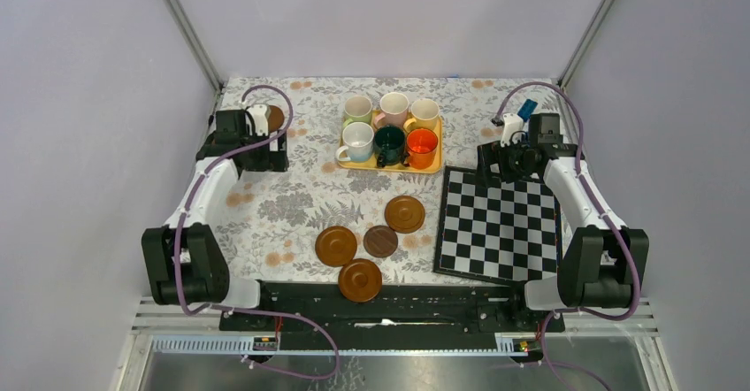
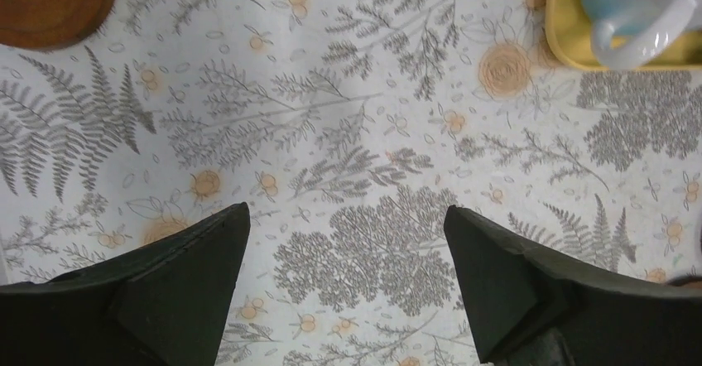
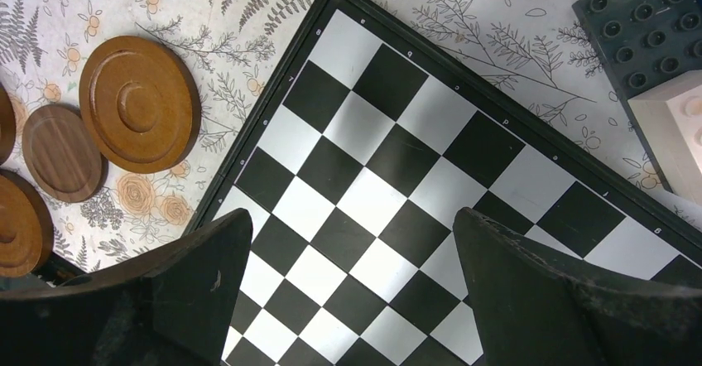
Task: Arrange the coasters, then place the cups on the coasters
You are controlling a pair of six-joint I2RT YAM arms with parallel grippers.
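Note:
Several brown wooden coasters lie loose near the front centre: one (image 1: 404,213) by the board, two (image 1: 336,245) (image 1: 380,241) side by side, one (image 1: 360,279) nearest the bases. Another coaster (image 1: 276,118) (image 2: 45,2) lies at the back left. The cups stand on a yellow tray (image 1: 389,166): light green (image 1: 358,109), pink (image 1: 394,108), yellow (image 1: 424,113), pale blue (image 1: 357,141) (image 2: 637,10), dark green (image 1: 389,145), orange (image 1: 422,148). My left gripper (image 1: 265,148) (image 2: 348,242) hangs open over bare tablecloth left of the tray. My right gripper (image 1: 497,165) (image 3: 352,250) is open above the board, empty.
A black-and-white chequered board (image 1: 500,225) (image 3: 414,159) lies at the right, its corner close to the tray. A dark grey studded block (image 3: 646,18) and a white block (image 3: 679,134) sit beyond the board's far edge. Grey walls and metal posts enclose the table.

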